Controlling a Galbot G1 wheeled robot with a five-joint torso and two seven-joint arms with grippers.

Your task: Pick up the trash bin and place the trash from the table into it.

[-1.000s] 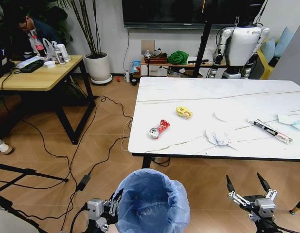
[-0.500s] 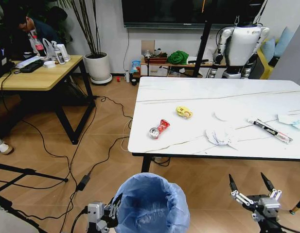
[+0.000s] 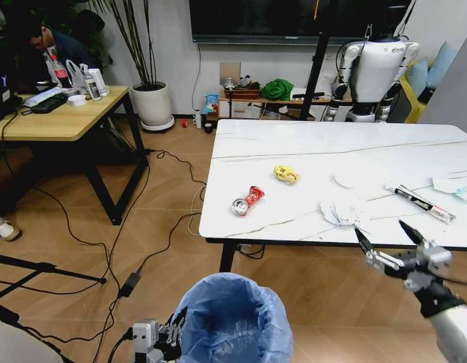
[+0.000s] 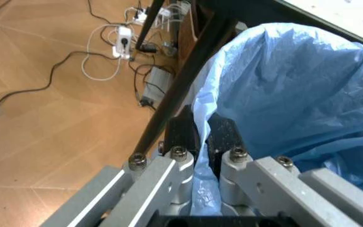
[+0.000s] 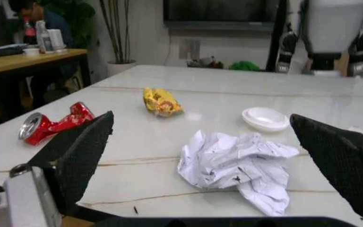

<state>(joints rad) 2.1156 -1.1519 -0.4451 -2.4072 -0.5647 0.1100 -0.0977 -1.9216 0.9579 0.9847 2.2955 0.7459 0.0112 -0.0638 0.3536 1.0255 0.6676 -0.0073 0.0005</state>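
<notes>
My left end effector (image 3: 175,333) was pinched shut on the rim of the small round dark trash bin lined with a crinkly light-blue plastic bag (image 3: 233,319), which hung low in front of me, off the near edge of the large white marble-look counter with thin brown veins (image 3: 309,155). The left wrist view showed my two dark pads (image 4: 183,135) closed through the bag film at the rim. I judged that grip good enough only if I kept the bin level and close under the counter edge, since a thin rim pinch could slip.

My right end effector (image 3: 386,240) stood spread wide at the near edge of the counter, its fingers flanking the crumpled white paper ball (image 3: 341,213) in the right wrist view (the paper lay just beyond the tips, not yet between them). The step in hand looked to be taking that paper first. To do it well I needed to go forward and low, close on the bulk of the wad and not on a loose flap, and stay clear of the white disc (image 5: 265,117) behind it. The crushed red-silver can (image 3: 247,201) and the yellow wrapper (image 3: 286,175) lay well apart to the left, so they could wait.
</notes>
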